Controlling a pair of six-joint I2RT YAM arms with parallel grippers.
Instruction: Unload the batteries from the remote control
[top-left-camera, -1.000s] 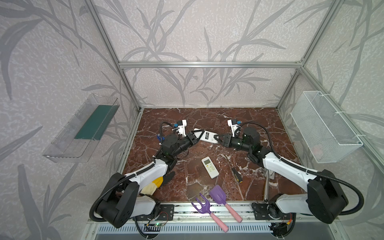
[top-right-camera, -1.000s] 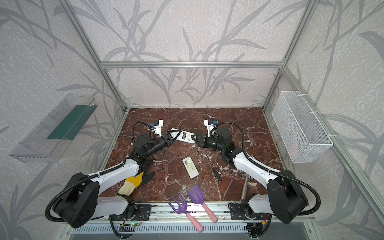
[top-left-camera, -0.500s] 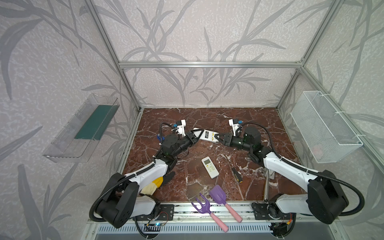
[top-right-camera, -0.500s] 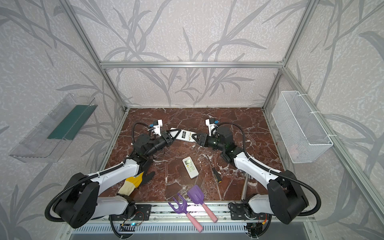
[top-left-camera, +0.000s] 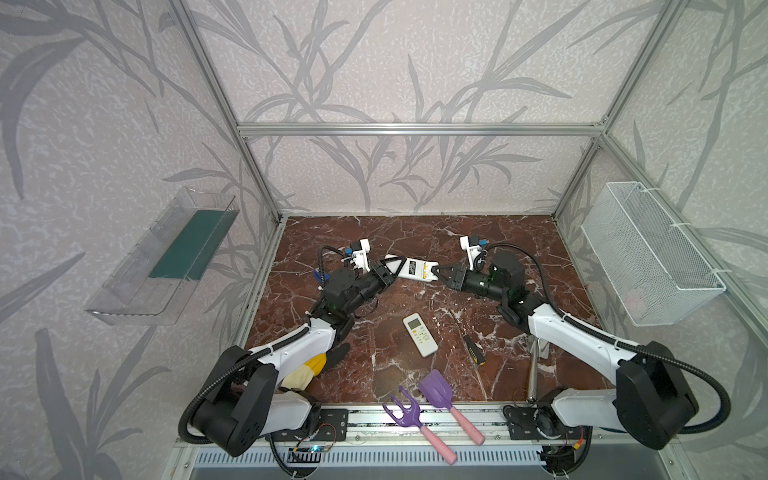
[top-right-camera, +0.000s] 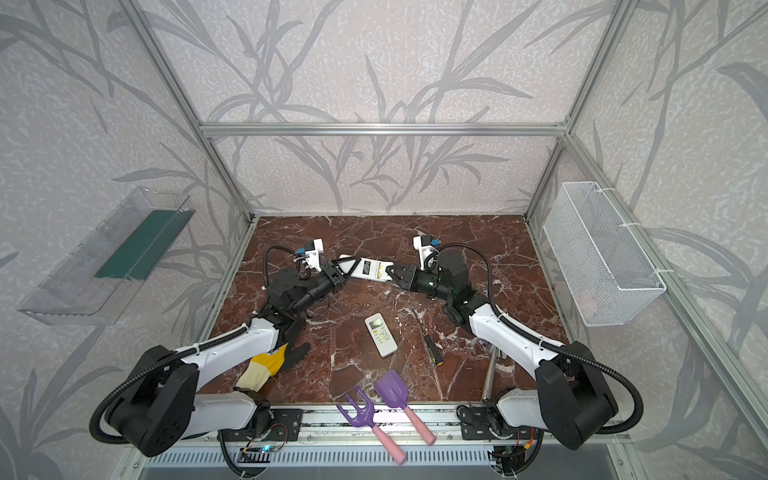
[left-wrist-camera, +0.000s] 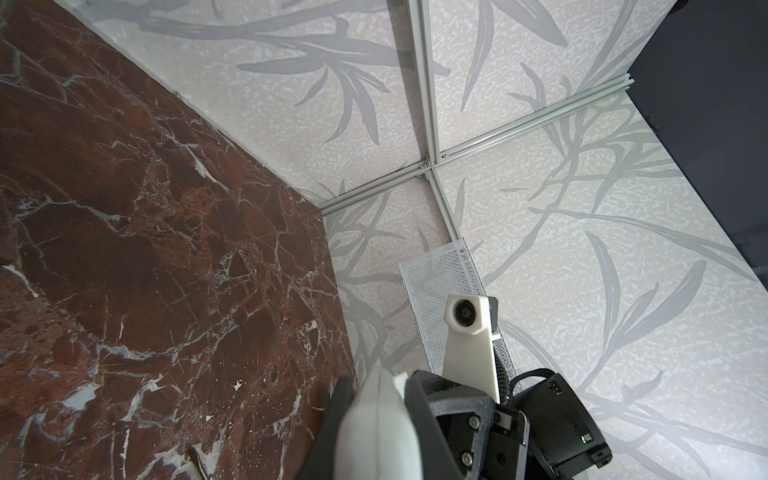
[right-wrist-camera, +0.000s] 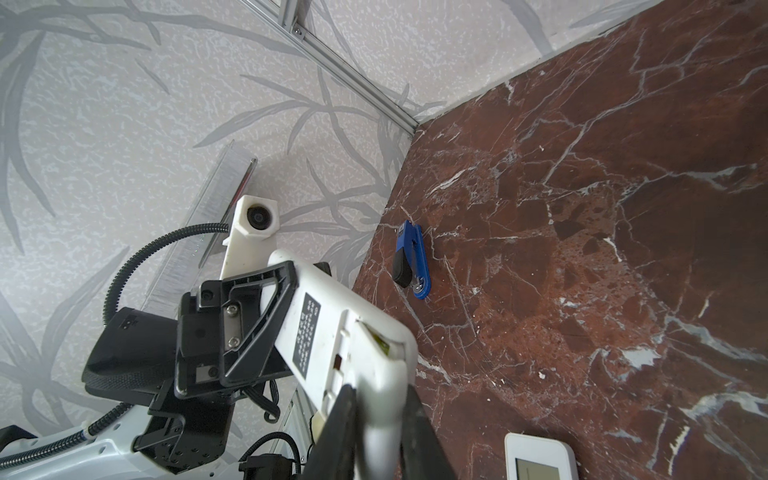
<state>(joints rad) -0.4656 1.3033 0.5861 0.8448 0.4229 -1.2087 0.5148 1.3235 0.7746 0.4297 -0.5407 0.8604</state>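
White plastic remote control hung over the red-brown marble tabletop, nearer its back edge, with both arms stretched low toward each other. The left gripper and right gripper each pinched one end. A sliver of the lime-green batteries showed in its open compartment. Bare marble lay behind, toward both back corners.
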